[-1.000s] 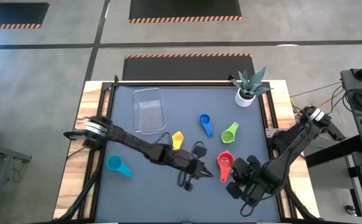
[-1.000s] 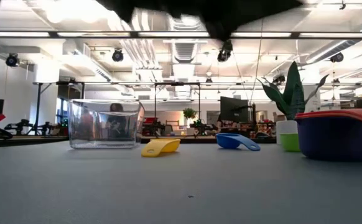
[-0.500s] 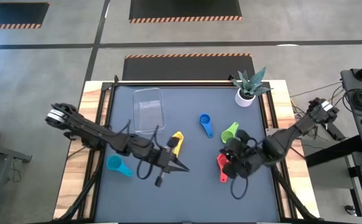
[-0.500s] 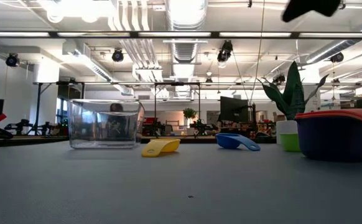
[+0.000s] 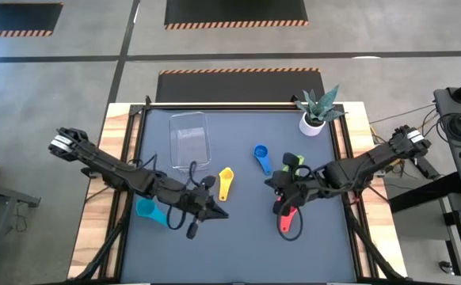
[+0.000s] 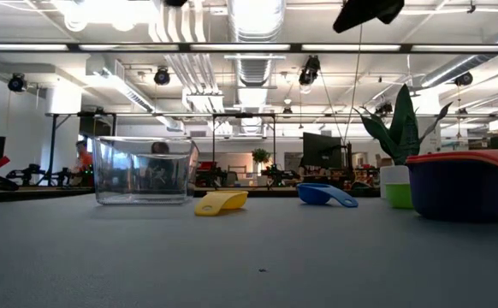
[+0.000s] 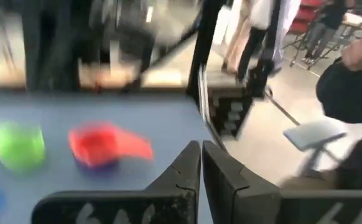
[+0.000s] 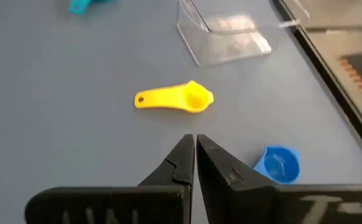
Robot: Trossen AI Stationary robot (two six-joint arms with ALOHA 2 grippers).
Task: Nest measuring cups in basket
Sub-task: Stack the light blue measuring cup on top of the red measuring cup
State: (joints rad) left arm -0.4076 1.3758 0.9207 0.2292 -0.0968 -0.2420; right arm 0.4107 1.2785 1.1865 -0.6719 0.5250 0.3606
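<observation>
While the right gripper (image 8: 195,142) hovers shut, the yellow cup (image 8: 176,99) lies ahead.

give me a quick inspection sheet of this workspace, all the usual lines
surface: dark mat on a wood-edged table.
job's things: clear basket holds no cups; yellow cup, blue cup, green cup and teal cup lie loose on the mat; red cup sits in a dark blue cup.
clutter: potted plant at the far right corner.
grippers: left pincer shut, holding nothing, near the yellow cup; right pincer shut, holding nothing, between the blue and red cups.
cables: loops hang off both arms.
surroundings: hazard-striped floor mats; people beyond the table.
</observation>
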